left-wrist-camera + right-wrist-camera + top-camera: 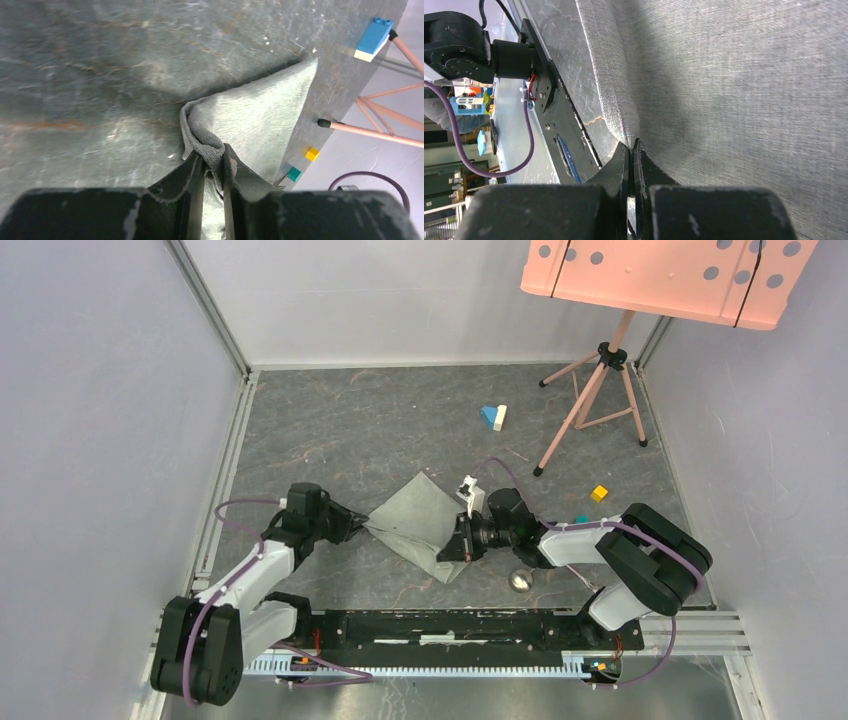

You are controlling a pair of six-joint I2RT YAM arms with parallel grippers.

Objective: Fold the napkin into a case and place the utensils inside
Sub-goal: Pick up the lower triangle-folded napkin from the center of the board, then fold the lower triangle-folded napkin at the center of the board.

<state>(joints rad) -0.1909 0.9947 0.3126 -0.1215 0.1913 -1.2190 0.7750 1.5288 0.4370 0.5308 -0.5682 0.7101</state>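
Observation:
The light grey napkin (pixel 418 524) lies partly folded in the middle of the table, one corner pointing away from the arms. My left gripper (pixel 356 523) is shut on its bunched left corner; in the left wrist view (pixel 213 156) cloth (pixel 260 112) is pinched between the fingers. My right gripper (pixel 463 541) is shut on the napkin's right edge; in the right wrist view (pixel 631 146) the jaws pinch a folded edge of the cloth (pixel 734 90). A shiny spoon bowl (pixel 520 580) lies by the right arm, its handle hidden. The fork is partly in view, sticking out from under the right arm.
A blue and white block pair (pixel 494 417) lies at the back, also in the left wrist view (pixel 375 37). A yellow block (pixel 599 493) and a teal block (pixel 581 519) lie right. A pink tripod (pixel 600 390) carrying a pink board stands back right. A black rail (pixel 450 625) runs along the near edge.

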